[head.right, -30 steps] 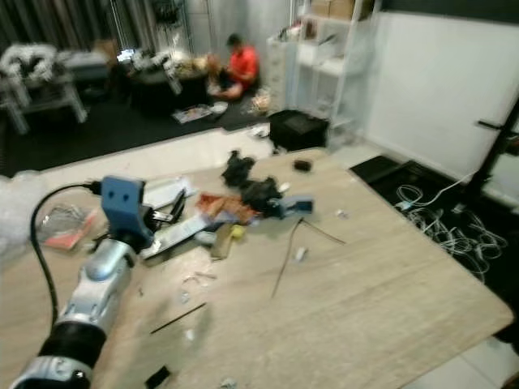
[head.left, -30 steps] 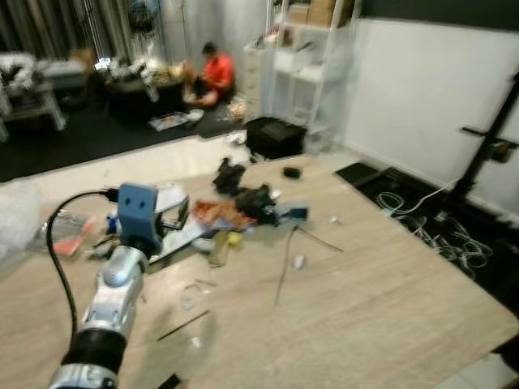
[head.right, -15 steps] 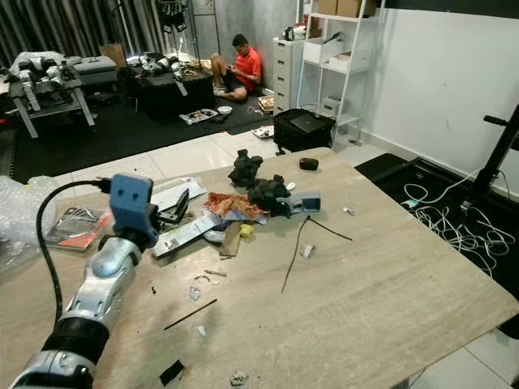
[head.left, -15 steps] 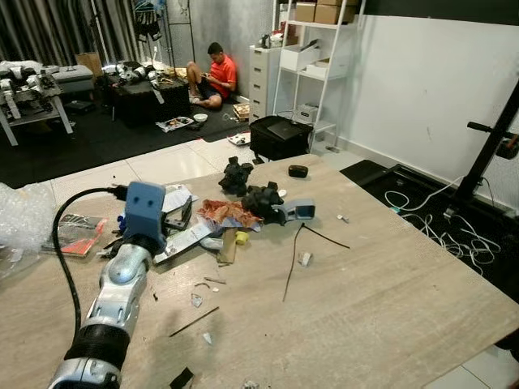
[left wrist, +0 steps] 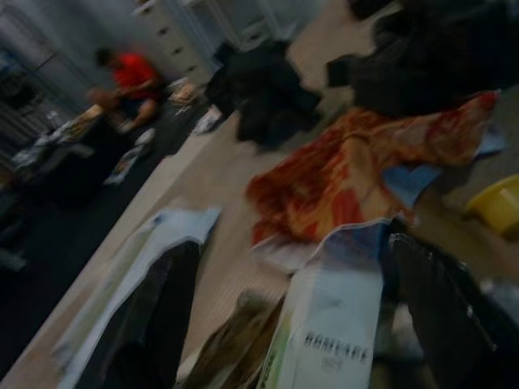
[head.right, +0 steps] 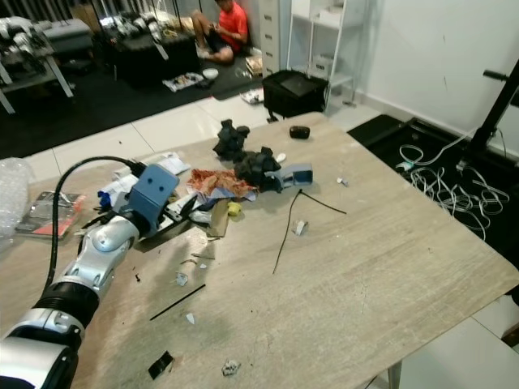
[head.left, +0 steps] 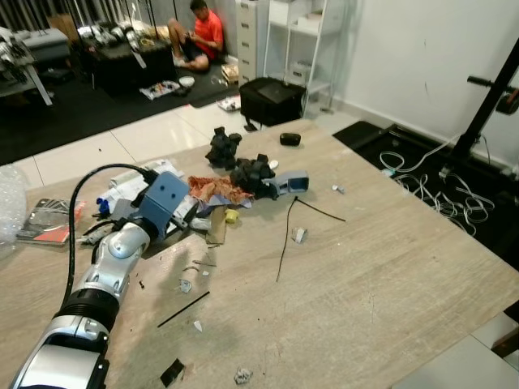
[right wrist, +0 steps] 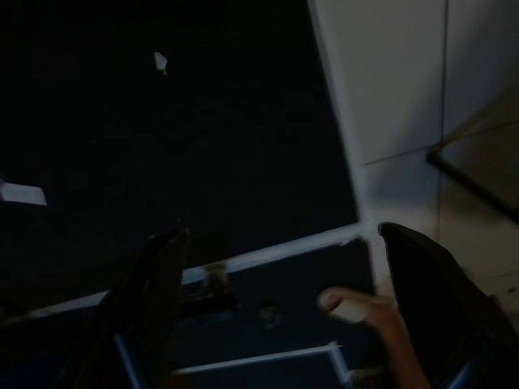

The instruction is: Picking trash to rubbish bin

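Note:
A heap of trash lies on the wooden table (head.left: 389, 292): a red-orange wrapper (head.left: 215, 188), black lumps (head.left: 253, 174), a yellow scrap (head.left: 232, 215) and a long white-and-green carton (left wrist: 332, 324). My left gripper (head.right: 180, 209) is low over the near end of that heap, open. In the left wrist view its fingers (left wrist: 154, 324) stand wide apart with the carton lying between them. My right gripper (right wrist: 292, 324) hangs idle and open over a dark floor mat and pale tiles.
A thin black cable (head.left: 284, 243), a black stick (head.left: 182, 309) and small scraps lie across the table. Bubble wrap (head.left: 6, 203) and a red packet (head.left: 45, 223) are at the left. A person (head.left: 199, 32) sits on the floor beyond; a black case (head.left: 272, 101) and floor cables (head.left: 430, 194) are nearby.
The camera has tilted down toward the table. My left gripper has dropped and tilted forward onto the carton at the heap's edge.

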Controlling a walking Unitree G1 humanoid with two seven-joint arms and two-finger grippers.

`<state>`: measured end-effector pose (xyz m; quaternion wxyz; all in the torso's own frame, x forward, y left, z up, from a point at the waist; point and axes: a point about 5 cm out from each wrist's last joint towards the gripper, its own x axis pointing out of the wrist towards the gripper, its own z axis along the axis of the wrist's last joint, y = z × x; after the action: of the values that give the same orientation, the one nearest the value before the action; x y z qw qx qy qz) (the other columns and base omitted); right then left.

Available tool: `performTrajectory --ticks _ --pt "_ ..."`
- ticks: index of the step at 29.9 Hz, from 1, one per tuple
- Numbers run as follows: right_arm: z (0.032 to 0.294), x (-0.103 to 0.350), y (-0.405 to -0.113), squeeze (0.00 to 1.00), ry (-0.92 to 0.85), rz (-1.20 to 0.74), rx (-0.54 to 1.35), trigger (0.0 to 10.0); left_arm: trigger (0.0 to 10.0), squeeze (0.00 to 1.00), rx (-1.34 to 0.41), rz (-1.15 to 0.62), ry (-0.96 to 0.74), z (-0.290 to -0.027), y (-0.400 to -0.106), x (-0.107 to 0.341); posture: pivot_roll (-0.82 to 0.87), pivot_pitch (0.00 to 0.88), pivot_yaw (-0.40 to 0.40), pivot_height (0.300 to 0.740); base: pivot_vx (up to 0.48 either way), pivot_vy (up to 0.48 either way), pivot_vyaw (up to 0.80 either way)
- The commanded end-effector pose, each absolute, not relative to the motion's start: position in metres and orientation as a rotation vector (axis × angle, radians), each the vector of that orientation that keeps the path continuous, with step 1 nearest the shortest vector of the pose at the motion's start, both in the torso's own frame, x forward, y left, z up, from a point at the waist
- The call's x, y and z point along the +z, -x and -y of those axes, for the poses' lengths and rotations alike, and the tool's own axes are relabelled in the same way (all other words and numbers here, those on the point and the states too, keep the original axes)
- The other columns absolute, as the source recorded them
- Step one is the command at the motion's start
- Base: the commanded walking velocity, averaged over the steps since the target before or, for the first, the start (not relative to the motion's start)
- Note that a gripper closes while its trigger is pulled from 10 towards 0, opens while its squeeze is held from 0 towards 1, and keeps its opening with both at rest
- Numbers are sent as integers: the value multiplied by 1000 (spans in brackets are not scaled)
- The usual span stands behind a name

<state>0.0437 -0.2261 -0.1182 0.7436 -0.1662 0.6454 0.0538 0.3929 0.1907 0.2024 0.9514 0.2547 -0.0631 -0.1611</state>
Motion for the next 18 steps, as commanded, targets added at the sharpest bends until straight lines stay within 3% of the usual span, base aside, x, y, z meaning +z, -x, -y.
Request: performTrajectory --ticks 1,16,18 --pt "227 -119 -34 0 354 -1426 116 10000 10000 1000 -324 106 -523 -208 -395 213 -192 329 90 740 0 0 0" --pt "235 -116 -37 0 387 -1399 117 10000 10000 1000 -510 -10 -565 -233 -392 231 -201 355 79 740 0 0 0" --pt "252 -112 -42 0 435 -1396 33 10000 10000 1000 -568 -31 -562 -239 -388 232 -201 349 76 740 0 0 0"
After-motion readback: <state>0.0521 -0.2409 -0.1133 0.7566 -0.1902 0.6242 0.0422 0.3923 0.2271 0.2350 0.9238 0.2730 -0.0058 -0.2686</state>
